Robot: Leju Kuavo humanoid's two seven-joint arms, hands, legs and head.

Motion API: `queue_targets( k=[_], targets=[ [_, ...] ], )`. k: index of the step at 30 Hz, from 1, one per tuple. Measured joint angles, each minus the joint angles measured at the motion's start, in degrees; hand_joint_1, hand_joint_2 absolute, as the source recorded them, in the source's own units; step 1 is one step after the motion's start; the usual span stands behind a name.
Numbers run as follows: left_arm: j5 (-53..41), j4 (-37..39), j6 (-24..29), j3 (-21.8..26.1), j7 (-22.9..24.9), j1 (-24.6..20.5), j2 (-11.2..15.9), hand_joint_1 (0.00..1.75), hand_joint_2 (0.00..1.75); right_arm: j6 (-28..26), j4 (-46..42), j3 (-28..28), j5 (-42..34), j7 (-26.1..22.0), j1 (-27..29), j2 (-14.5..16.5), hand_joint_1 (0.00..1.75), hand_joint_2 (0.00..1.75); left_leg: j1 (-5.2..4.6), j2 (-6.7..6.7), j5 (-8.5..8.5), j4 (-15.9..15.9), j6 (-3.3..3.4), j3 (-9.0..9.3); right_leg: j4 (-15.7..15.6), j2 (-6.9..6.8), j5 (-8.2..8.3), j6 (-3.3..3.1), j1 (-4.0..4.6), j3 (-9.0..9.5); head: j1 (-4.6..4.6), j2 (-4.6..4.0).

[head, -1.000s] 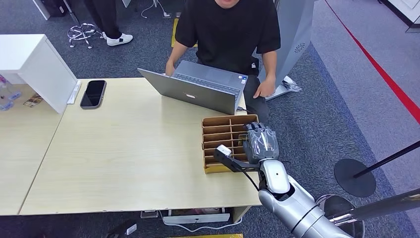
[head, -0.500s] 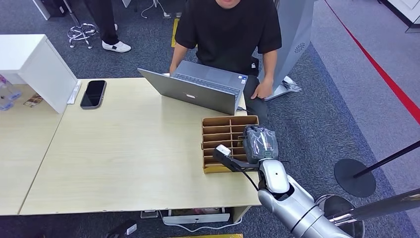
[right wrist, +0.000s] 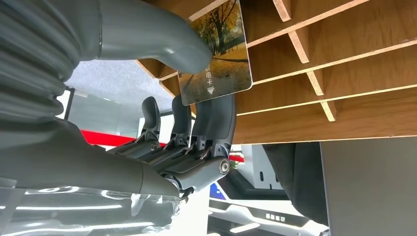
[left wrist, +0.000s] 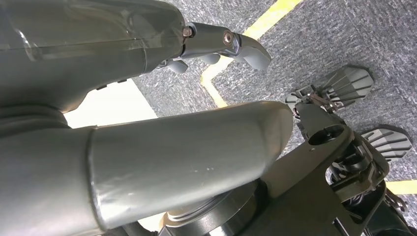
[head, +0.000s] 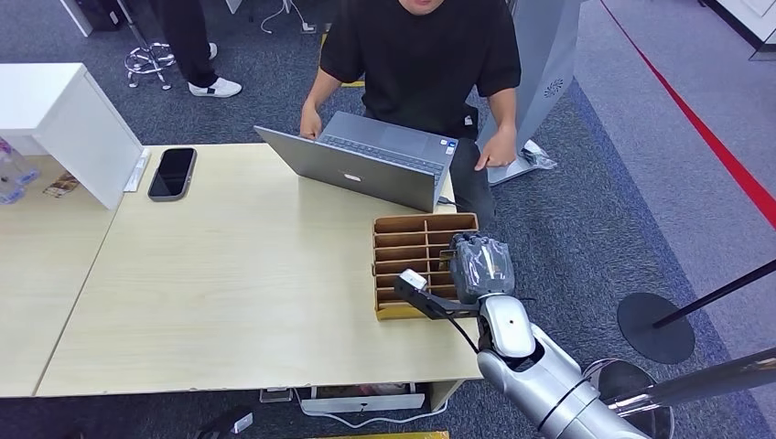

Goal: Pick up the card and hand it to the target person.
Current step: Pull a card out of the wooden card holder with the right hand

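right hand (right wrist: 162, 123): your thumb and fingers pinch the autumn-picture card (right wrist: 219, 54) to lift it from the wooden divider box (head: 403, 240).
left hand (left wrist: 147, 98): fingers apart, holding nothing.

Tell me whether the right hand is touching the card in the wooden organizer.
Touching. The right wrist view shows the right hand pinching the card: the thumb lies on its printed face and a dark finger presses behind it, over the wooden organizer.
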Motion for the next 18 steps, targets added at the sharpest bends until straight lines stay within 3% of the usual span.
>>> queue_targets(
  k=[18],
  targets=[
    [0.2,0.0,0.0,0.0,-0.1,0.0,0.0,0.0,0.0,1.4,-0.8,0.1,0.7,0.5,0.0,0.0,1.48,1.75,0.0,0.0,0.0,0.0,0.0,0.02,0.0,0.01,0.01,0.0,0.0,0.01,-0.01,0.0]
  ],
)
